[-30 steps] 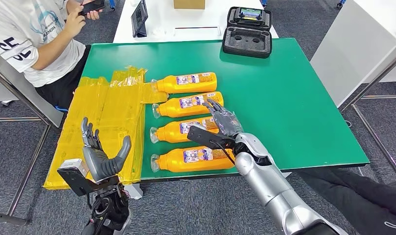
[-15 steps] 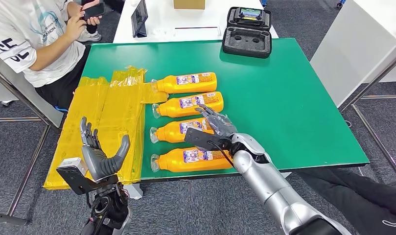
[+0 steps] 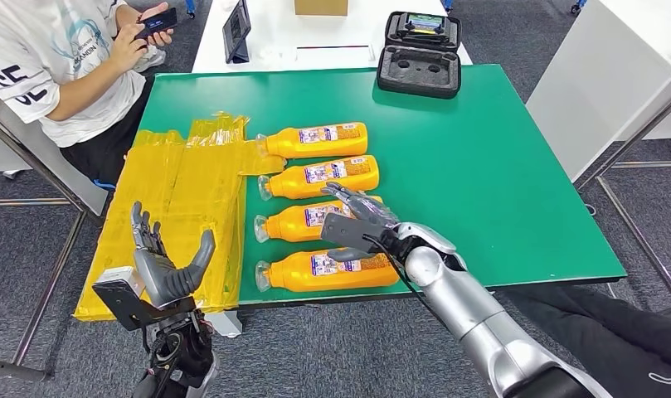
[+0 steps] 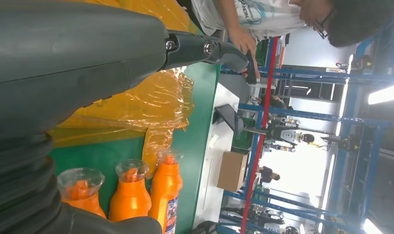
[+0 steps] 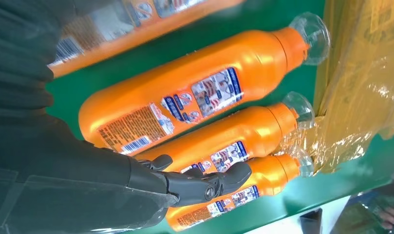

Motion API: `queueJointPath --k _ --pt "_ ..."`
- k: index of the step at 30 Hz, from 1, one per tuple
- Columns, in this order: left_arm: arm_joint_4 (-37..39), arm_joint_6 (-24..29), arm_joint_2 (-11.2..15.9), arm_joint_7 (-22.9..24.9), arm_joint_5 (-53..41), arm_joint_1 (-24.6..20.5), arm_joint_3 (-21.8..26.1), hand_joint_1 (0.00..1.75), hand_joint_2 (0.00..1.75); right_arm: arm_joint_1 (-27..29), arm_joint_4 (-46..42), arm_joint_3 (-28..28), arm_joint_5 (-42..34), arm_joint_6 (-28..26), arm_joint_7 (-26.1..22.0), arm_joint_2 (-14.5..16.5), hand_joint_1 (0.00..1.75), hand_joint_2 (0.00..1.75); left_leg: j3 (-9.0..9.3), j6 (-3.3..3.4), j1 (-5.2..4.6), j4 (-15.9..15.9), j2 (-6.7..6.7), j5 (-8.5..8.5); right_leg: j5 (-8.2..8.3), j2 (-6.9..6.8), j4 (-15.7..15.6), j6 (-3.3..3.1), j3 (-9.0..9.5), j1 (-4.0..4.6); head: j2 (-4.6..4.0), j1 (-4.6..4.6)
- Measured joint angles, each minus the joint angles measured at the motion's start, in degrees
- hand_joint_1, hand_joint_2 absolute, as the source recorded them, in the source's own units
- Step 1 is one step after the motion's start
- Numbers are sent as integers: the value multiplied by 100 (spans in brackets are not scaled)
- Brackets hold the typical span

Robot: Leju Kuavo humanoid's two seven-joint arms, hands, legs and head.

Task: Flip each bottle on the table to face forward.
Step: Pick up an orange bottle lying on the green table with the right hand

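Observation:
Four orange bottles lie side by side on the green table (image 3: 498, 166), clear caps pointing left: the farthest (image 3: 315, 139), the second (image 3: 319, 177), the third (image 3: 294, 222) and the nearest (image 3: 328, 269). My right hand (image 3: 357, 217) reaches over the third bottle's label end with its fingers (image 5: 199, 183) stretched out, gripping nothing. In the right wrist view the third bottle (image 5: 199, 87) lies large, with barcode and label up. My left hand (image 3: 166, 264) hangs open off the table's front left corner, fingers apart, holding nothing.
Crinkled yellow film (image 3: 174, 207) covers the table's left end, up to the caps. A black case (image 3: 420, 51) sits at the far edge. A seated person (image 3: 50, 75) holds a phone at far left. A white panel (image 3: 614, 75) stands to the right.
My right hand has pulled back from the second bottle toward the front and now lies over the third. My left hand has sunk slightly. The person has shifted the phone.

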Motion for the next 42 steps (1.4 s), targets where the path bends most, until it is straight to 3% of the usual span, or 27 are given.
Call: queueJointPath --k 5,11,19,42 --pt "-39 92 8 0 -4 82 11 0 175 400 -412 116 72 67 57 -254 0 175 -6 1 -1 0 0 -2 0 0 1 0 -3 0 -1 -1" --pt "-56 108 11 0 23 119 45 0 175 186 -460 259 -15 574 132 -420 0 175 -7 1 0 0 0 0 0 -2 0 0 -4 0 0 -1" --pt "-147 155 24 0 25 210 153 0 175 220 -455 464 25 613 -80 -807 0 175 -9 4 -1 0 -3 1 0 -7 1 0 -4 -1 0 -1" --pt "-310 180 50 0 20 358 300 0 175 234 -157 700 215 522 -106 -888 0 175 -11 4 -1 0 -5 1 0 -8 0 0 -5 0 0 -1"
